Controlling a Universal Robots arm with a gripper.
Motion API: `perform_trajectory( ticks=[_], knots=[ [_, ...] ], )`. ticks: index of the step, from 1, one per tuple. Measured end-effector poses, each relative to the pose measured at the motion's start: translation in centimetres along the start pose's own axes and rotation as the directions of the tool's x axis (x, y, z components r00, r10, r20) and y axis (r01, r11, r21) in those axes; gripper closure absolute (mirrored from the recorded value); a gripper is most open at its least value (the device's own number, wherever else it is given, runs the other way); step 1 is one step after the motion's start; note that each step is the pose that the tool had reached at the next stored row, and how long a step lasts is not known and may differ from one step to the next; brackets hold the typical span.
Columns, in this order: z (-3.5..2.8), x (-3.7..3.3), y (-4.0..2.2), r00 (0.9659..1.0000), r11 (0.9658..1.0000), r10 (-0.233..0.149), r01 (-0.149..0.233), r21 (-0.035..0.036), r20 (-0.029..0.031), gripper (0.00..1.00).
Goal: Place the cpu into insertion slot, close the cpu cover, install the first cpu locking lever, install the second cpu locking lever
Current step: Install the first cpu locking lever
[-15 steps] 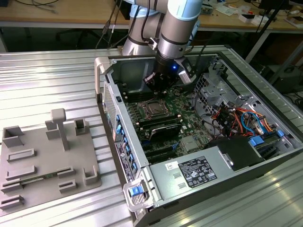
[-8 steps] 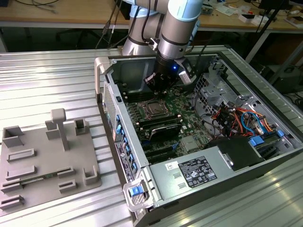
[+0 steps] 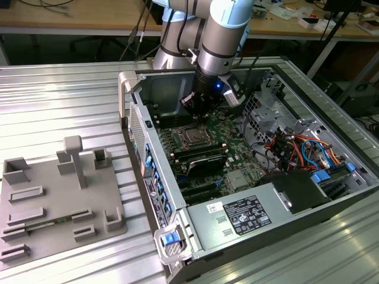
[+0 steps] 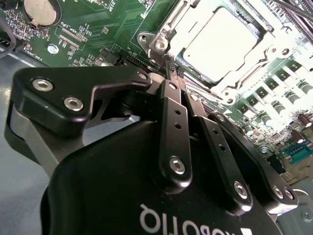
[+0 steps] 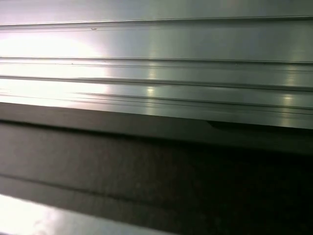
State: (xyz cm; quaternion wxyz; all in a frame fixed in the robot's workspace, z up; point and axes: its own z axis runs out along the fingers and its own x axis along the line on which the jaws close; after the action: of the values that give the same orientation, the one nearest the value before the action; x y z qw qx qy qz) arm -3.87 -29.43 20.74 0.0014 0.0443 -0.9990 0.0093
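Nearest the wrist camera, in the second wrist view, is the black metal two-finger gripper [image 4: 172, 68]. Its fingers [image 4: 171, 122] are drawn together at the tips with no gap that I can see. The tips meet just at one corner of the silvery-rimmed square insertion slot [image 4: 157, 45]. Whether the thin wire of a locking lever is pinched between them I cannot tell, as the fingers cover that spot. Just beyond the tips lies the small flat square cpu with a bright silver-grey metal top [image 4: 220, 41]. It is seated in the slot, and the thin silvery windowed cpu cover [image 4: 172, 27] appears to lie down around it. The chip is ahead of the gripper along the line the fingers point, offset to one side of that line. Being square, it has no long axis to align to. The slot's far edge is cut off by the frame. Past it runs the green circuit board [image 4: 112, 19]. In the exterior view the gripper [image 3: 198, 106] hangs low inside the open grey computer case [image 3: 177, 236], close over the far side of the slot. The arm hides the contact point. The first wrist view gives ribbed aluminium table surface [image 5: 156, 73] over a dark blurred band that I cannot identify.
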Motion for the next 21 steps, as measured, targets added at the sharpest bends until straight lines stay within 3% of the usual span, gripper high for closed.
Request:
perform_trajectory(
  ticks=[7,15,21],
  knots=[
    [0.12,0.00,-0.12,1.0000,1.0000,0.000,0.000,0.0002,-0.0001,0.89],
    [0.27,0.00,-0.17,1.0000,1.0000,0.000,0.000,0.0078,-0.0009,0.89],
    [0.29,0.00,-0.17,1.0000,1.0000,0.000,0.000,0.0081,-0.0007,0.89]
  ],
)
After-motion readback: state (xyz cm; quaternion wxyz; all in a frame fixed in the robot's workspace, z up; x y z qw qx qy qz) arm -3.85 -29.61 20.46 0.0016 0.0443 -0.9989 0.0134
